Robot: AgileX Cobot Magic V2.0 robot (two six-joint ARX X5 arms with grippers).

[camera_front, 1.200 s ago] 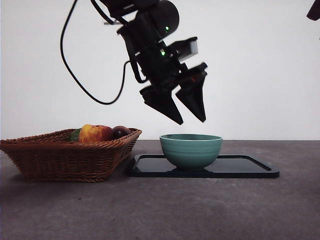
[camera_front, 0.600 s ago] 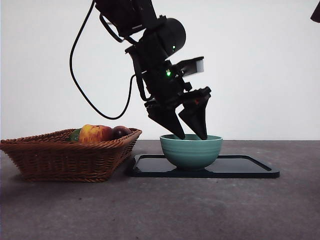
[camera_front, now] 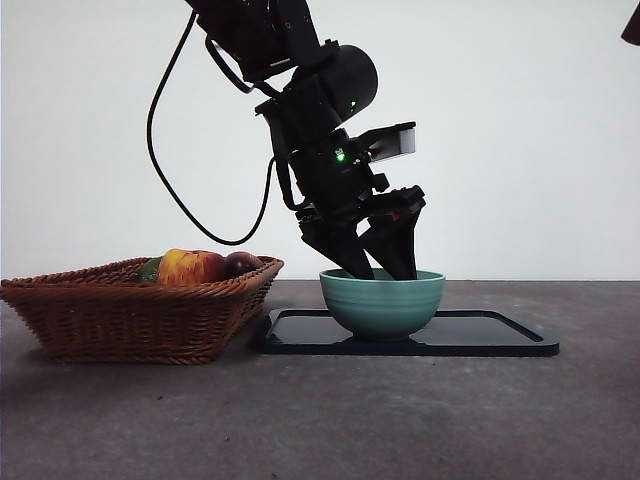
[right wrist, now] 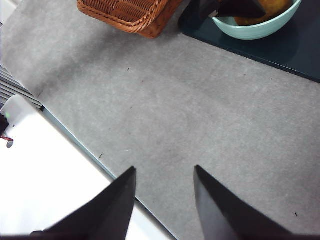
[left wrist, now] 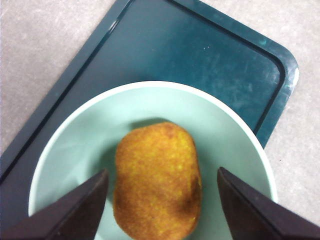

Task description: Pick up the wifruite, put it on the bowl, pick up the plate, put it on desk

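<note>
The brown oval wifruite (left wrist: 157,182) lies inside the mint-green bowl (left wrist: 225,135), which stands on a glossy black tray (left wrist: 200,50). My left gripper (left wrist: 161,172) is open, its jaws on either side of the fruit with a gap on both sides. From the front, the left gripper (camera_front: 385,270) dips its tips below the rim of the bowl (camera_front: 382,300), and the fruit is hidden there. The right gripper (right wrist: 164,169) hangs open and empty high over the desk (right wrist: 200,115). The plate is the black tray under the bowl.
A brown wicker basket (camera_front: 130,310) stands left of the tray (camera_front: 490,335), holding a red-and-yellow apple (camera_front: 190,266) and a dark plum (camera_front: 240,263). The desk's edge (right wrist: 75,140) runs beneath the right gripper, whose tip (camera_front: 630,22) shows at the top right corner.
The left gripper has come down from above the bowl until its open jaws reach inside the rim. The bowl, tray and basket have not moved.
</note>
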